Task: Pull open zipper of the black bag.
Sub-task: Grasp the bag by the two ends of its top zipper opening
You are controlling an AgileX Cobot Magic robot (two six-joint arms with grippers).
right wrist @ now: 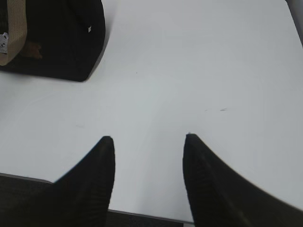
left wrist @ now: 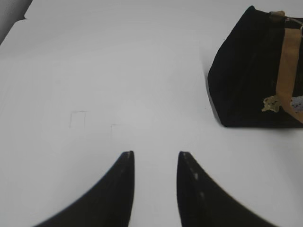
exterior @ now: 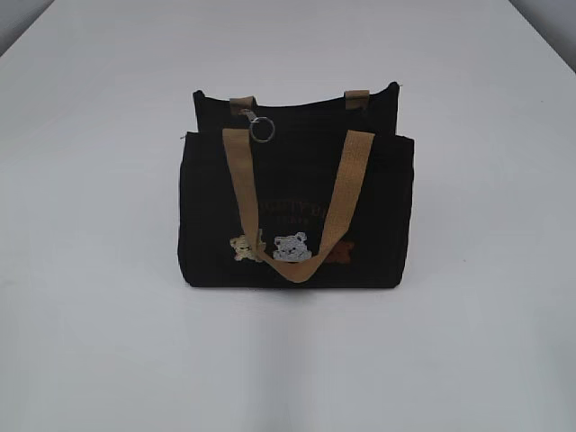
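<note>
On the white counter, near its middle, our black bag stands upright with its front toward the outside camera, tan straps drooping over the bear patches. Its zipper runs along the top edge, and the silver ring pull hangs at the left end of that line, just beside the left strap.

Our left gripper hovers over bare counter with the bag off to its right; its jaws stand partly open and hold nothing. Our right gripper sits near the counter's front edge with the bag to its left, jaws open somewhat wider and likewise empty. Neither touches the bag, so we judge the pull has not begun.

Several things could go wrong from here. That ring is small and dangles close to the strap, so closing jaws may catch webbing instead. With nothing bracing the soft, light bag, a tug along the zipper would likely drag or tip it rather than open it. A slanted pull may also jam the slider in the fabric
</note>
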